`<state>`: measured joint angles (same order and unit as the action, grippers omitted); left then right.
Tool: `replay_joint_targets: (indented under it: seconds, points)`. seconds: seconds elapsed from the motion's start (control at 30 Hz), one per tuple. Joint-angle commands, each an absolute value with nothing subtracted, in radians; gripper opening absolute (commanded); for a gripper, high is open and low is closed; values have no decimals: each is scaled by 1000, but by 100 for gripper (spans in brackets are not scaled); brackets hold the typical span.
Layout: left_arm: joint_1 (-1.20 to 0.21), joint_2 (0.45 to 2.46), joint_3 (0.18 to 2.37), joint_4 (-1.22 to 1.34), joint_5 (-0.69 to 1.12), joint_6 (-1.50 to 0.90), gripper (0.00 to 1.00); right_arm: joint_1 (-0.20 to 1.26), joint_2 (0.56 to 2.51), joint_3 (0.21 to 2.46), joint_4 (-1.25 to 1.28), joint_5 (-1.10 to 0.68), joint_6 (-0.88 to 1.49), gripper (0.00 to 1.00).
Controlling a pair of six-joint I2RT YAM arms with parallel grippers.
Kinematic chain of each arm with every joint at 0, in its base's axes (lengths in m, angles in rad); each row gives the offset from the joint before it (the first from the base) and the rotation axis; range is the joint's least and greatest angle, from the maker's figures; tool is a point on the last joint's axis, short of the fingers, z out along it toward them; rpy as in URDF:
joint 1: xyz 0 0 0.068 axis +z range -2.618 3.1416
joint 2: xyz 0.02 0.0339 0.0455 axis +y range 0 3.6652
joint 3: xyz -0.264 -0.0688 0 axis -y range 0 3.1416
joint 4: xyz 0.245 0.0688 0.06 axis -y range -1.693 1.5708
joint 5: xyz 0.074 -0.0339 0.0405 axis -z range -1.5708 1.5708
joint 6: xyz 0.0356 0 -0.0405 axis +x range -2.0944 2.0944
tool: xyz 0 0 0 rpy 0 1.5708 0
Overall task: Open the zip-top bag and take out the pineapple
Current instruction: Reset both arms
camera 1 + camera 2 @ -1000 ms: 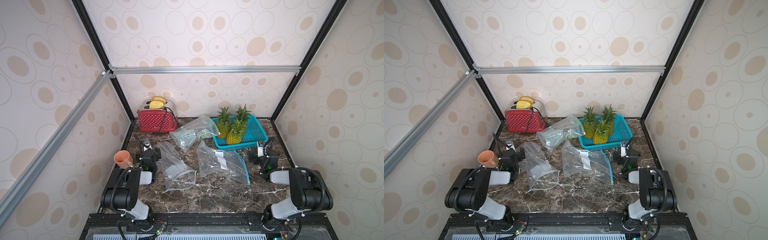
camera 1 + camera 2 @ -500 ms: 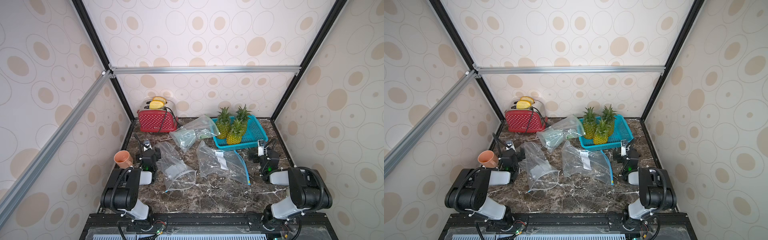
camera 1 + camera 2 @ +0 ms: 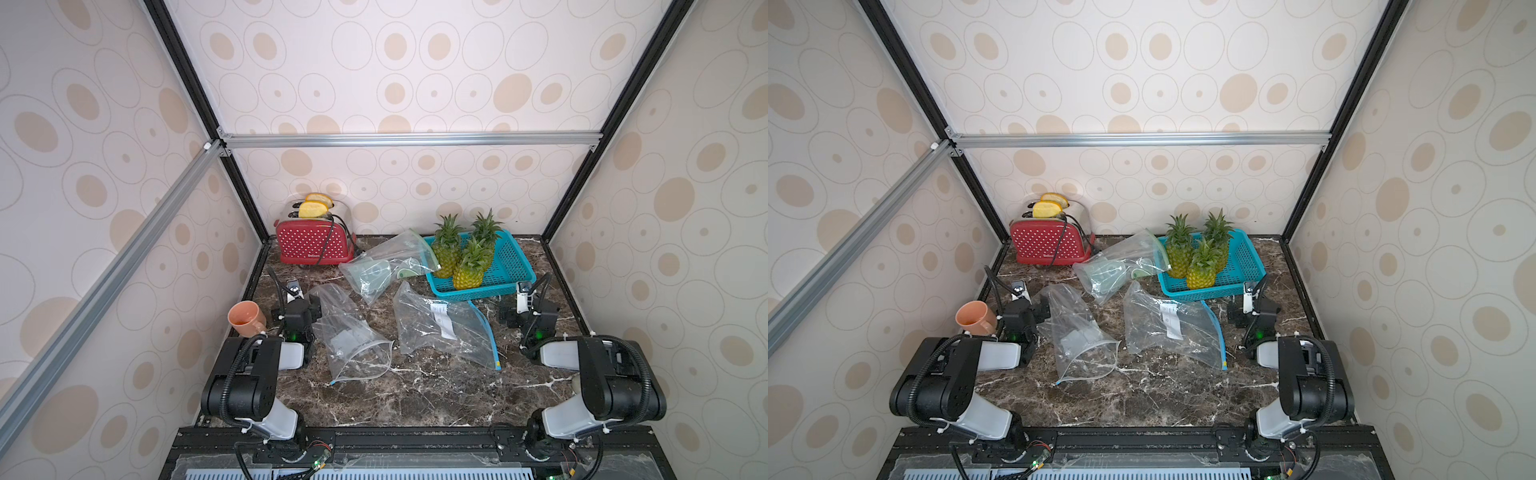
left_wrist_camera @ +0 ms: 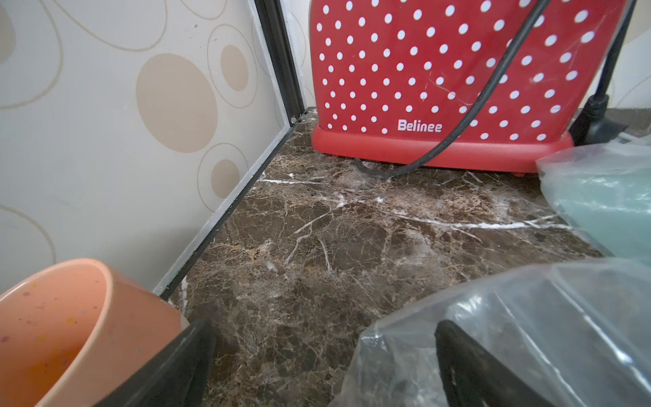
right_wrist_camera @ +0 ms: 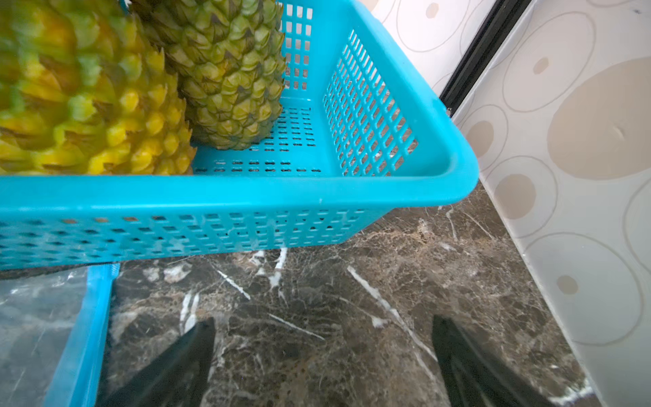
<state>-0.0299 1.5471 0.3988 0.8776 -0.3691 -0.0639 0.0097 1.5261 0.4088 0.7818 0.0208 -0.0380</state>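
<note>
the right arm has crept a little closer to the blue basket (image 3: pixel 515 266) over the last second, while the left arm and the bags lie as they did. the right claw (image 5: pixel 324 331) hangs low over the bare worktop (image 3: pixel 415 395), just short of the basket's near wall, its fingers wide apart and gripping nothing. the left claw (image 4: pixel 324 334) is spread too, with one finger beside the orange mug (image 4: pixel 70 324) and the other seen through the plastic of the left zip-top bag (image 3: pixel 349 336). the middle zip-top bag (image 3: pixel 440 328), blue-edged, lies between the arms. the far zip-top bag (image 3: pixel 382 266) rests against the basket's left rim, near the red toaster (image 3: pixel 313 245). three pineapples (image 3: pixel 1200 266) stand upright in the basket.
</note>
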Motion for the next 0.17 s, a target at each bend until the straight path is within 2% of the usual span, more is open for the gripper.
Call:
replay_joint_targets:
  seconds: [0.0, 0.13]
  points:
    - [-23, 1541, 403, 881, -380, -70, 99, 13, 1538, 426, 775, 28, -40, 100]
    - [-23, 1541, 403, 881, -380, -70, 99, 13, 1534, 423, 779, 26, -38, 100]
